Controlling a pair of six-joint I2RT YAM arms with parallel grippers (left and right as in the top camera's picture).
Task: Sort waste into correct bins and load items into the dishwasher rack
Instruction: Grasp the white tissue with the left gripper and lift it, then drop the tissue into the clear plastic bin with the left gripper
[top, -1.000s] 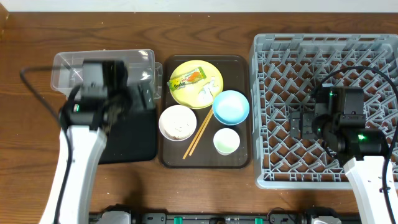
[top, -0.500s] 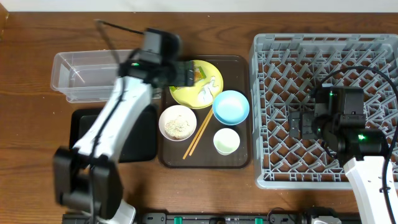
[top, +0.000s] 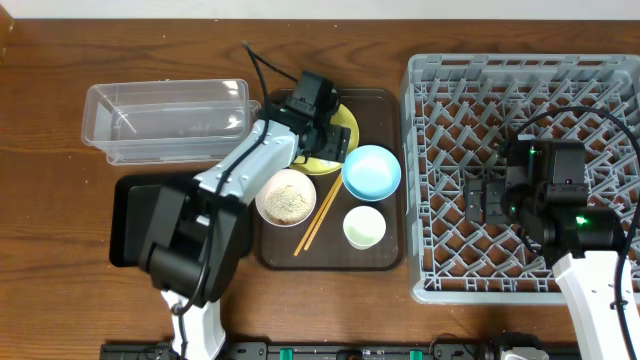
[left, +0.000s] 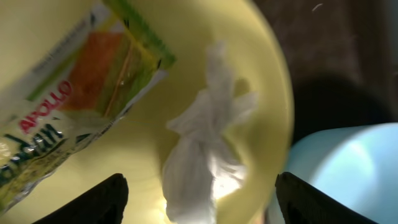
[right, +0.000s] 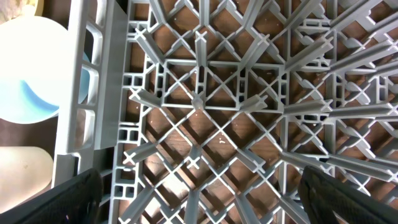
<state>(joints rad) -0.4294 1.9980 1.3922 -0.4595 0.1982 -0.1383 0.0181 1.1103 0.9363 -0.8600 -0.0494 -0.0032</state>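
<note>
My left gripper hangs open just over the round yellow plate. In the left wrist view its fingers straddle the crumpled white tissue on the plate, beside the yellow-green snack wrapper. The light blue bowl, the white bowl holding rice grains, the white cup and the chopsticks lie on the brown tray. My right gripper is open and empty over the grey dishwasher rack, whose lattice fills the right wrist view.
The clear tub stands at the back left and the black tray lies in front of it, partly under my left arm. The brown serving tray sits between them and the rack.
My left arm has swung right from over the clear tub to the yellow plate and come down over the tissue. The right arm has not moved.
</note>
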